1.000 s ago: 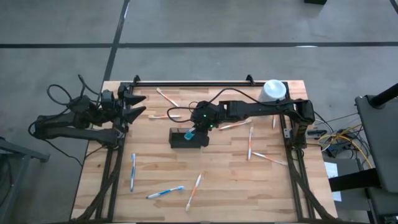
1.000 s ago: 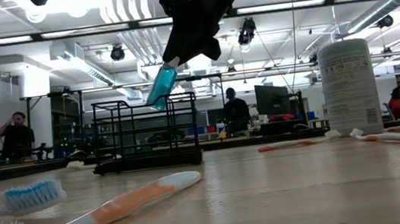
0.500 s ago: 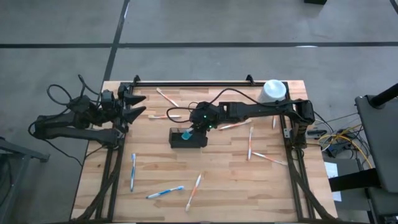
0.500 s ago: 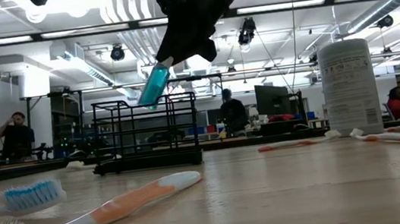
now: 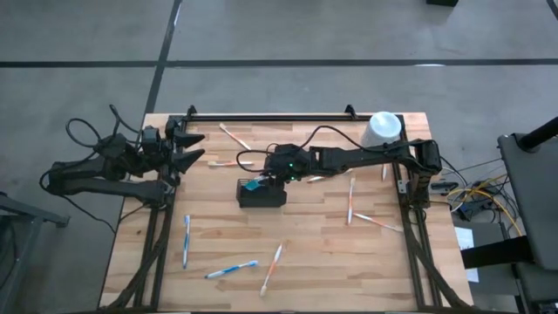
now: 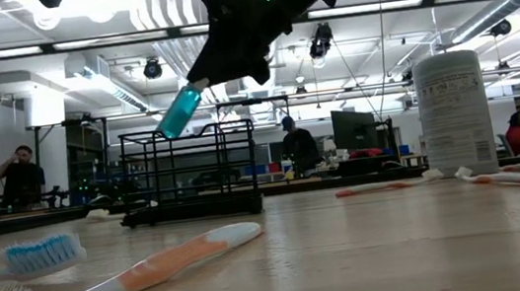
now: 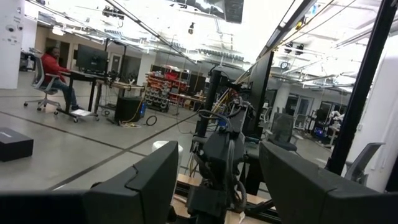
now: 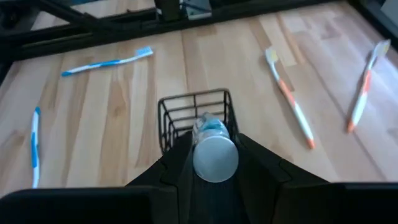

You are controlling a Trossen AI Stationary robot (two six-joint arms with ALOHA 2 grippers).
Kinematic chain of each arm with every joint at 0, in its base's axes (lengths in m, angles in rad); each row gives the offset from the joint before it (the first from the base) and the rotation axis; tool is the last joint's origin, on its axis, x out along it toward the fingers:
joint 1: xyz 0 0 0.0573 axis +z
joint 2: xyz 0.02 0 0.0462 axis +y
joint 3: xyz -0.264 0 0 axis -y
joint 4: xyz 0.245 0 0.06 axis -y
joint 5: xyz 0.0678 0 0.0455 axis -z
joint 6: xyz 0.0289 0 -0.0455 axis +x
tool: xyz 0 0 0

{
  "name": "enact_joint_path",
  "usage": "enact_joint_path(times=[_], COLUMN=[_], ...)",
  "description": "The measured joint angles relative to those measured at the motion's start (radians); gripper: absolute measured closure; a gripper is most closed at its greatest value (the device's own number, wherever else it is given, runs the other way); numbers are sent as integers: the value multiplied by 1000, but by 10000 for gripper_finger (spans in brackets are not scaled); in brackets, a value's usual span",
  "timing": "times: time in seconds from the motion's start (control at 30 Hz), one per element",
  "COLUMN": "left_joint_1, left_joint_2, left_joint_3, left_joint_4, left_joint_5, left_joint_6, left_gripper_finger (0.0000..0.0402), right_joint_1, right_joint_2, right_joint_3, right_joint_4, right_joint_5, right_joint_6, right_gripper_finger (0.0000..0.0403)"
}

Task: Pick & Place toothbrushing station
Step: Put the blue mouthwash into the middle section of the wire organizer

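- The tabletop (image 5: pixel 314 253) is pale wooden planks on a dark frame.
- A black wire-mesh basket (image 5: pixel 261 195) stands near its middle.
- A white-topped canister (image 5: pixel 384 127) stands at the far right corner.
- Blue toothbrushes (image 5: pixel 186 240) lie at the near left.
- Orange-and-white toothbrushes (image 5: pixel 350 201) lie scattered, mostly right of the basket.

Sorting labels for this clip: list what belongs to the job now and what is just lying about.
In the job:
- black basket
- blue toothbrush, held tilted over the basket
- right gripper, shut on it

Lying about:
- loose toothbrushes on the table
- white canister
- left gripper, waiting open at the table's edge
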Motion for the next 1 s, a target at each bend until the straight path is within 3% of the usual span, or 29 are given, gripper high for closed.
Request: enact_joint_path(times=[0.33, 1.0], left_joint_1=[0, 0], left_joint_2=[0, 1], left_joint_3=[0, 0], left_joint_4=[-1, -14], left_joint_5=[0, 0], left_joint_6=[0, -9], left_gripper_finger=[170, 170], right_joint_1=[0, -1], right_joint_2=[0, -88], right_joint_3=[-91, -81], right_joint_4=[210, 118], right_joint_5=[-2, -29], right_joint_6=[24, -3], right_gripper_finger=[307, 307])
